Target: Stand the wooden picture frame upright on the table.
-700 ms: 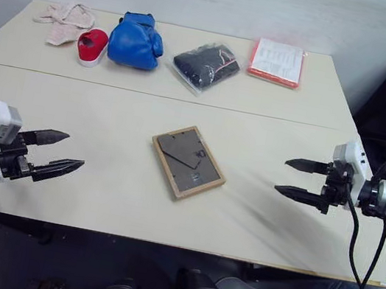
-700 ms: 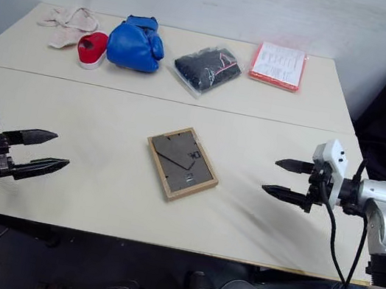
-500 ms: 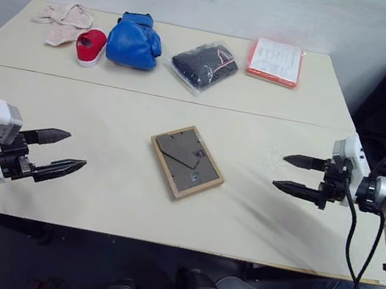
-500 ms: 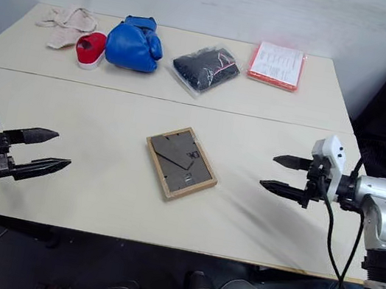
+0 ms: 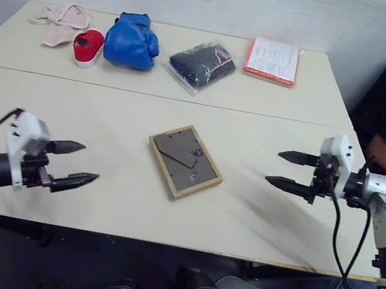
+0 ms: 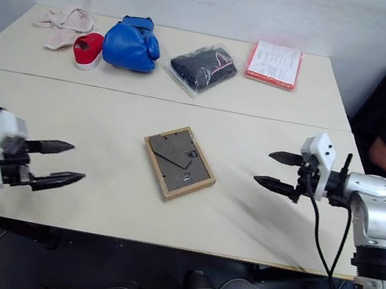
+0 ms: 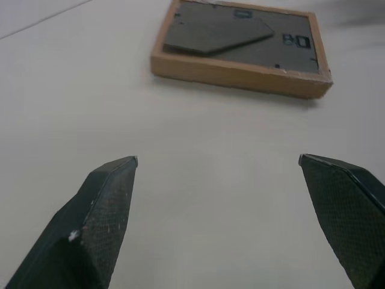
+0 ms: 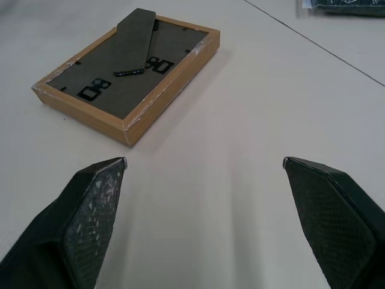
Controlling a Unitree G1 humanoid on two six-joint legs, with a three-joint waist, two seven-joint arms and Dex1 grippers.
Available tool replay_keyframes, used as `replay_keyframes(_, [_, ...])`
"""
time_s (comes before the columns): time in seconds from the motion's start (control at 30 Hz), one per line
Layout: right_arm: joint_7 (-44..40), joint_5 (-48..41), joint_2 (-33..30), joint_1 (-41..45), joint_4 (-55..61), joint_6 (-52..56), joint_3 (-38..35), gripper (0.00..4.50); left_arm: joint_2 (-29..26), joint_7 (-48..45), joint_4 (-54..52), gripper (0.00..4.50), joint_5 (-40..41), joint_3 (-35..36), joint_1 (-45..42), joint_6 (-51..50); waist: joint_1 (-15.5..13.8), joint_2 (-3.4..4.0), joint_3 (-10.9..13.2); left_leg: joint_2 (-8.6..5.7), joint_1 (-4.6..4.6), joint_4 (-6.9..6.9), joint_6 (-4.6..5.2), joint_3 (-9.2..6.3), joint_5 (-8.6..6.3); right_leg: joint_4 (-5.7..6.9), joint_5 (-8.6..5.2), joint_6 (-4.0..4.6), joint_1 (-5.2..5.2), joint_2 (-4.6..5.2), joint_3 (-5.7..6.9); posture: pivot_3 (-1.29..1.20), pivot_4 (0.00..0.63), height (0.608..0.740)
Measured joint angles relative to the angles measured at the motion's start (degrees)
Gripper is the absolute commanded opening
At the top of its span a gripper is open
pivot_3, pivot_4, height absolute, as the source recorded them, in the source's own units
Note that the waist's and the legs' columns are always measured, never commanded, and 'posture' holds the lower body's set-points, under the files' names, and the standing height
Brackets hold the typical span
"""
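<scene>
The wooden picture frame (image 5: 184, 161) lies face down near the middle of the table's (image 5: 114, 209) near slab, its dark back panel and folded easel stand (image 8: 135, 40) turned up, set at a slant to the table edge. Our left gripper (image 5: 75, 165) hovers well to the frame's left and our right gripper (image 5: 287, 170) well to its right, both pointing inward at it; each has its fingers spread wide and carries nothing. We judge the step in hand to be the approach, and to do it well we should bring both sets of fingers in low toward opposite long edges of the frame, lined up with its slant. One side should pinch the wooden rim, not the thin stand. The other can then tip the frame up and swing the stand out before we let go.
</scene>
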State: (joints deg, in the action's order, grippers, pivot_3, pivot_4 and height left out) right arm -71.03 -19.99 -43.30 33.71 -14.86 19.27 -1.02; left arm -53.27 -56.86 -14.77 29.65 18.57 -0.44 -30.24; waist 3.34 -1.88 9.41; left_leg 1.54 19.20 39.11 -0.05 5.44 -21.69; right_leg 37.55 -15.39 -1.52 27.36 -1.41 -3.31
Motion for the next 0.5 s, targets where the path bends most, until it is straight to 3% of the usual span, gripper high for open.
replay_keyframes(0.3, [4.9,10.0,10.5,8.2,-11.1,-9.2,8.7,0.03,2.2,-4.0,13.9,0.78,-12.0,-17.2,-17.2,10.9,0.2,0.01,0.0,-0.01,0.09,0.02,-0.32,0.11,0.21,0.1,0.01,0.01,0.13,-0.02,-0.05,0.0,0.15,0.74])
replay_keyframes(0.4, [6.7,12.9,13.5,10.8,-16.5,-12.6,10.1,0.0,5.7,-5.0,21.7,0.03,-15.2,-20.8,-22.1,14.8,0.1,0.01,0.0,-0.01,0.1,0.09,-0.33,0.13,0.22,0.11,0.01,0.01,0.12,-0.02,-0.05,0.0,0.15,0.74])
replay_keyframes(0.5, [8.8,15.6,16.3,12.4,-20.1,-15.4,12.0,0.0,8.8,-5.9,25.6,0.03,-16.7,-23.6,-25.6,16.6,0.1,-0.01,0.0,0.0,0.11,0.13,-0.35,0.14,0.24,0.17,0.01,0.01,0.13,-0.01,-0.06,0.0,0.15,0.74])
